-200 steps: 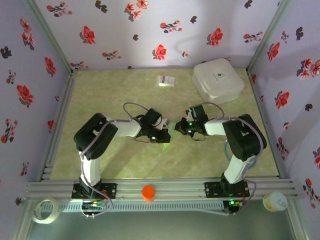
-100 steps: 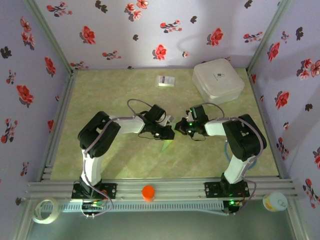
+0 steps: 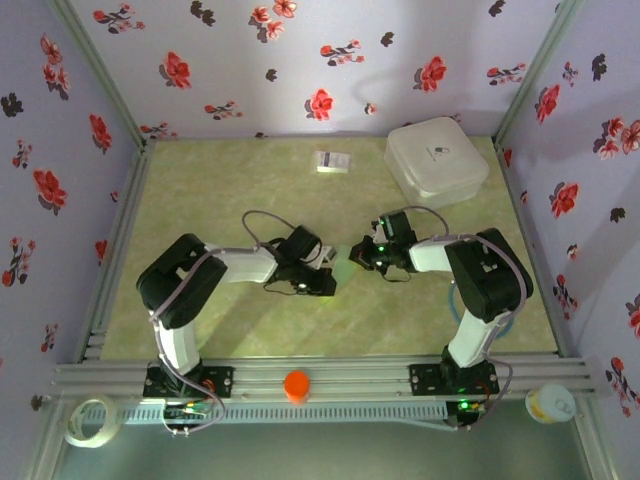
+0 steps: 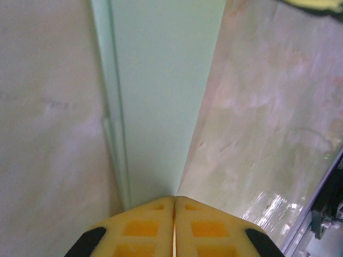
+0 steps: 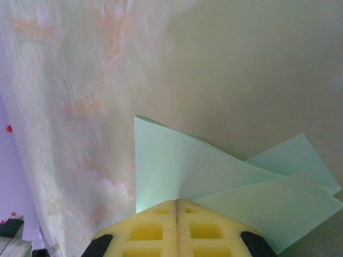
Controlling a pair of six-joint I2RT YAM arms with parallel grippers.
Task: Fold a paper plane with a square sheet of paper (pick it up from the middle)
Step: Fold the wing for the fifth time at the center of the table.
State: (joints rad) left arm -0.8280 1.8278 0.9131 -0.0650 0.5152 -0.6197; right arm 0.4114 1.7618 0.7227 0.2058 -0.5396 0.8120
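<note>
**Worktop**: pale green marbled surface, walled on three sides by flowered panels, with a metal rail along the near edge. There is broad open room on the left half and along the back. The right rear corner is taken.

**Left arm** and **right arm**: both are bent inward, and their wrists are near each other at mid-worktop.

**White box**: rounded, lid on, in the right rear corner close to the walls and well apart from the arms.

**Green paper**: folded, lying at mid-worktop between the two grippers. From above, only a pale sliver shows past the wrists.
- Left wrist view: a long narrow strip with a raised crease down its left edge, flat on the worktop. Its far end is cut off by the frame.
- Right wrist view: layered flaps fan out to the right, and one corner points up and to the left.

**Left gripper**, also seen from above: the fingers are closed tight. The tips sit at the near end of the strip. I cannot tell whether they pinch it or merely press on it.

**Right gripper**, also seen from above: closed, with the paper's flaps clamped between the tips.

**Printed card**: small and white, near the back wall, left of the box. Its print is too small to read.

**Orange cap**: on the rail, between the arm bases.
</note>
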